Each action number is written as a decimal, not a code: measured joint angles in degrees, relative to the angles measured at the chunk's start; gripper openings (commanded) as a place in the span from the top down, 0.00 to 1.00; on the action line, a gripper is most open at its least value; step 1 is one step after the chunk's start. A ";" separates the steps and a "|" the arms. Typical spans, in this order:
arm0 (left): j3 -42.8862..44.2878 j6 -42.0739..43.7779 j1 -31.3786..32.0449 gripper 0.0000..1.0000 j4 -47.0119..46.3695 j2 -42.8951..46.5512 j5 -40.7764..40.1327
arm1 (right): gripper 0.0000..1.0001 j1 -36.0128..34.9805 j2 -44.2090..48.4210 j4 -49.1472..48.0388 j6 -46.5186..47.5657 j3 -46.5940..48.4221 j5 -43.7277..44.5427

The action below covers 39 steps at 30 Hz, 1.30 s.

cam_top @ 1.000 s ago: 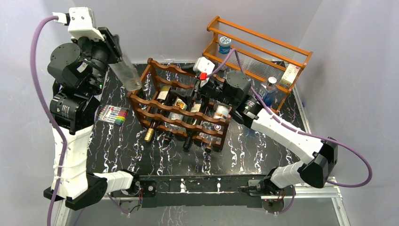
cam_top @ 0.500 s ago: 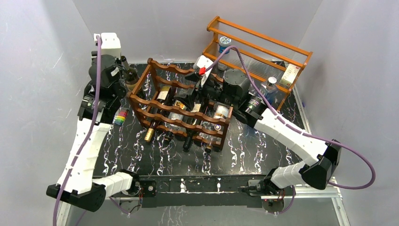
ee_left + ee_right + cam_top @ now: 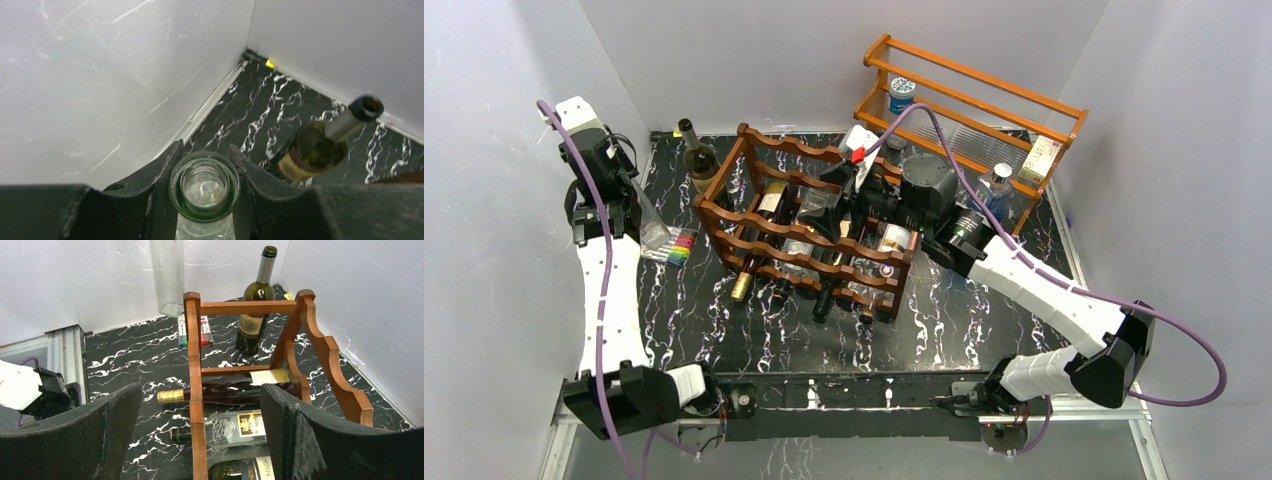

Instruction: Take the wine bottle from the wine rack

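The dark reddish-brown wine rack (image 3: 804, 240) stands mid-table with several bottles lying in its slots. It also shows in the right wrist view (image 3: 195, 365). My left gripper (image 3: 616, 192) is at the table's far left, shut on the neck of a clear glass bottle (image 3: 648, 218). The left wrist view looks down into that bottle's open mouth (image 3: 205, 187) between the fingers of the left gripper (image 3: 205, 152). My right gripper (image 3: 844, 188) hovers open over the middle of the rack. The right gripper (image 3: 200, 435) is empty.
A dark green wine bottle (image 3: 694, 155) stands upright at the back left, beside the rack (image 3: 320, 145). A pack of coloured markers (image 3: 670, 243) lies left of the rack. The orange shelf (image 3: 974, 110) at the back right holds a blue jar (image 3: 902, 95) with a whitish lid. White walls surround the table.
My left arm has swung left and down, carrying the clear bottle from beside the rack's left corner to the table's left side. The right gripper has barely moved.
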<state>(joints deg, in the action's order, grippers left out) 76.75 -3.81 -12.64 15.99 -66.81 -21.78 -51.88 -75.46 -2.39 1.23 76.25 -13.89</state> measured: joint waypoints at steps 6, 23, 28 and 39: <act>0.61 -2.36 -3.15 1.00 -11.78 -9.90 5.40 | 0.02 0.00 0.13 1.27 0.13 -0.13 0.28; 0.87 -2.51 -5.31 1.00 -34.14 -32.65 16.26 | 0.02 0.00 1.95 2.51 4.59 -3.04 1.99; 0.63 -1.51 -5.38 1.00 -36.57 -33.94 19.32 | 0.02 0.00 1.90 2.43 4.76 -3.04 1.46; 1.73 -0.22 -5.38 0.83 -35.71 -36.44 19.85 | 0.02 0.00 0.70 2.27 4.20 -3.04 -1.38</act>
<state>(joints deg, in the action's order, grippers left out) 78.48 -4.03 -18.02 -19.73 -103.24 -1.93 -51.88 -74.76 -0.12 5.43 73.21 -15.27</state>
